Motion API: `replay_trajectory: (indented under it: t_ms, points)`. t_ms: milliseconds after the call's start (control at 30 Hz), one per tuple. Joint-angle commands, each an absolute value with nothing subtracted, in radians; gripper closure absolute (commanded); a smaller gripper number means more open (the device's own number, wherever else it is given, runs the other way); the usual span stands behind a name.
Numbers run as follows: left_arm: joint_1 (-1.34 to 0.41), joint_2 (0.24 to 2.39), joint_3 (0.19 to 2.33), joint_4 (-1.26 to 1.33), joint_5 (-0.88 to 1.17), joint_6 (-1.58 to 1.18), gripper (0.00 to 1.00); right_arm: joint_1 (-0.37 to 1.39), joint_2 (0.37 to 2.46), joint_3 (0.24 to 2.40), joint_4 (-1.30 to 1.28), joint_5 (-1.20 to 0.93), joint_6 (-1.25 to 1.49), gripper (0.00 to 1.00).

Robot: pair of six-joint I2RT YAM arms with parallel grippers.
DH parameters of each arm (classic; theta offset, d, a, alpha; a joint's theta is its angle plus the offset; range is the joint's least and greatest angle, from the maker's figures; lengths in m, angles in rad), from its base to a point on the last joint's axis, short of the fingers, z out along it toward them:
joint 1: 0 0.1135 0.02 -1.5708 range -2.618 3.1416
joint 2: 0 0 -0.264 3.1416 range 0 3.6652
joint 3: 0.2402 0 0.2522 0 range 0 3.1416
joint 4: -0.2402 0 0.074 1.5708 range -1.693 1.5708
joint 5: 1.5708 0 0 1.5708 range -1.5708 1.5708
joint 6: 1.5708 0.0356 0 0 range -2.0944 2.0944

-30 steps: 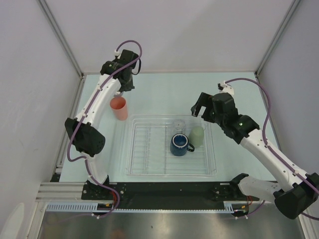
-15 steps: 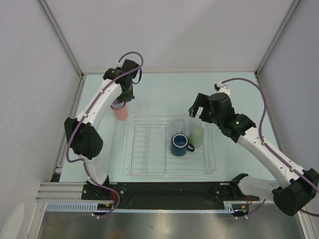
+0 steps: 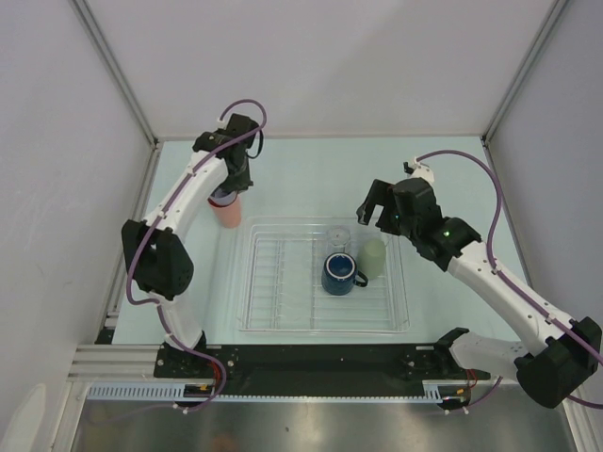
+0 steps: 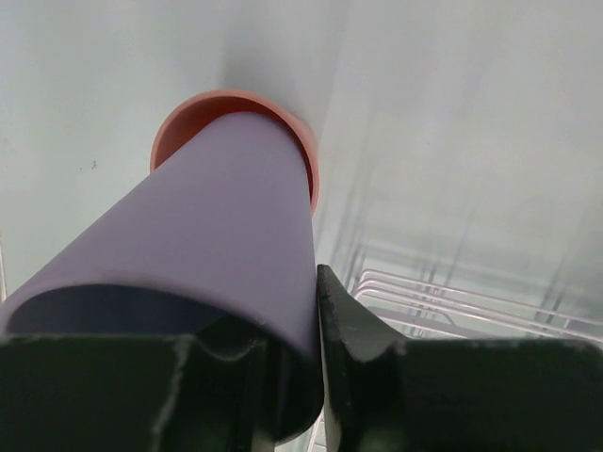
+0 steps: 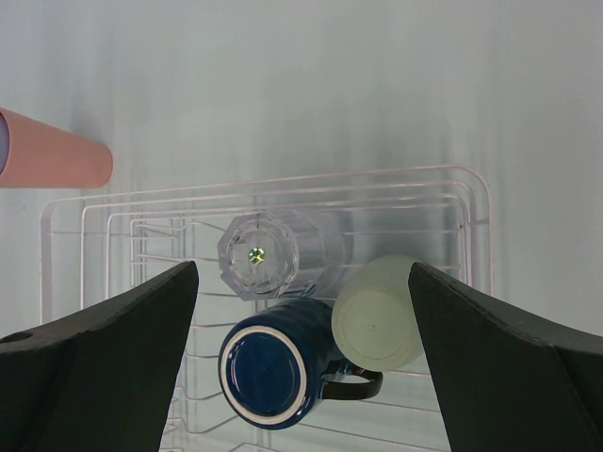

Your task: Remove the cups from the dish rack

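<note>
My left gripper (image 4: pixel 226 377) pinches the lavender tumbler (image 4: pixel 207 245), base at the mouth of the salmon-pink tumbler (image 4: pixel 179 122) beside the dish rack (image 5: pixel 452 188); entering tilted could topple it. My right gripper (image 3: pixel 375 209) hangs spread over the blue mug (image 5: pixel 268 367), clear cup (image 5: pixel 268 254) and pale green tumbler (image 5: pixel 377 325)

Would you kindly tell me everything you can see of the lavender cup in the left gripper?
The lavender cup is a smooth, opaque, handleless tumbler, plastic by its look, tapering toward its base. Its open mouth faces the left wrist camera; its base end is inside the mouth of the salmon-pink cup, which stands beside the dish rack. The left gripper is shut on its rim, apparently one finger inside the wall and one outside. How deep it sits cannot be told.
</note>
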State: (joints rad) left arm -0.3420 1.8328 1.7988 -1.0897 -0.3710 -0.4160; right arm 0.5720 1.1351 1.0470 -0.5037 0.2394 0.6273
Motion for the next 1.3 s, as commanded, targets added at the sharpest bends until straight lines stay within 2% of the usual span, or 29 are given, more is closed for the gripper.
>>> replay_trajectory:
  t_ms: [0,100,300,500,567,733,1000,1267]
  points:
    - [-0.324,1.838,1.828,-1.051,-0.357,-0.399,0.74,0.574,1.143,1.055,-0.477,0.250,0.623,0.01]
    - [-0.314,1.836,1.845,-1.051,-0.362,-0.393,0.57,0.574,1.152,1.058,-0.477,0.245,0.624,0.00]
    - [-0.313,1.807,1.878,-1.048,-0.387,-0.391,0.45,0.583,1.152,1.057,-0.469,0.250,0.617,0.00]
    - [-0.342,1.672,1.872,-0.941,-0.417,-0.388,0.23,0.630,1.135,1.077,-0.500,0.336,0.574,0.00]
    - [-0.362,1.602,1.842,-0.892,-0.454,-0.382,0.20,0.673,1.137,1.086,-0.531,0.399,0.554,0.00]
    - [-0.426,1.473,1.725,-0.799,-0.480,-0.377,0.17,0.791,1.134,1.081,-0.593,0.584,0.554,0.00]
    - [-0.560,1.240,1.461,-0.631,-0.478,-0.403,0.16,0.865,1.129,1.026,-0.649,0.635,0.606,0.00]
    - [-0.702,1.169,1.255,-0.563,-0.538,-0.454,0.17,0.862,1.126,0.942,-0.652,0.644,0.629,0.00]
